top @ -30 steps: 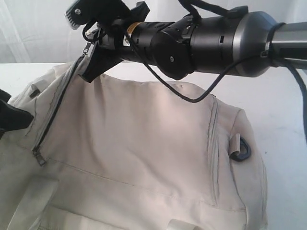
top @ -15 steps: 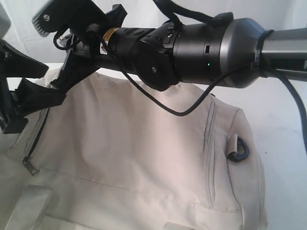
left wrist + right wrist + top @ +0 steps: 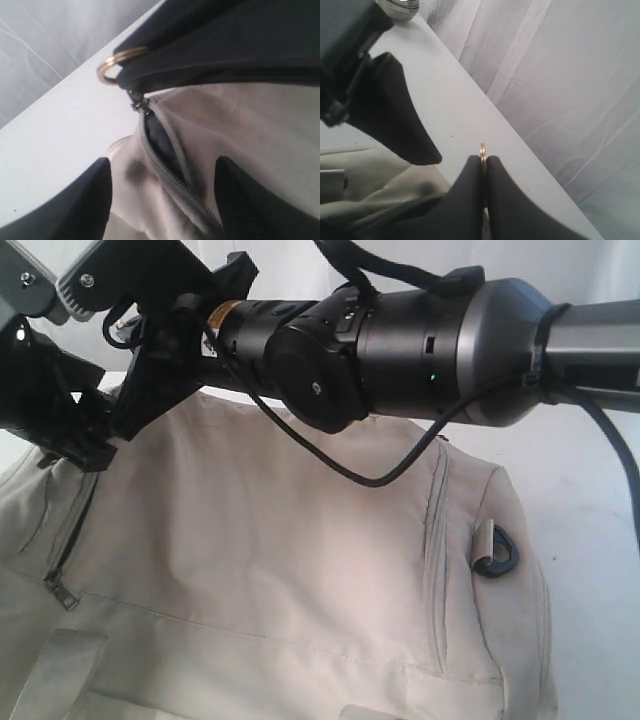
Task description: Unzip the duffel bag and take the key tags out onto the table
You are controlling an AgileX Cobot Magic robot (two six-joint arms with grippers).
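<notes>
The cream duffel bag (image 3: pixel 300 540) fills the lower exterior view on the white table (image 3: pixel 590 540). My right arm (image 3: pixel 420 340) reaches across it to the bag's far left end. In the right wrist view my right gripper (image 3: pixel 483 161) is shut on the brass zipper-pull ring (image 3: pixel 483 150). The left wrist view shows that ring (image 3: pixel 112 65) just above the zipper (image 3: pixel 165 155), which gapes a little over dark lining. My left gripper (image 3: pixel 162 200) is open, with one finger on each side of the bag fabric by that zipper. The key tags are hidden.
A black D-ring (image 3: pixel 497 555) sits on the bag's right end. A side zipper (image 3: pixel 62 540) runs down the bag's left face. White curtains (image 3: pixel 560 75) hang behind the table edge. Both grippers crowd the same corner of the bag.
My right gripper has carried the zipper-pull ring to the left. My left gripper has come in from the left edge, up beside it at the bag's end.
</notes>
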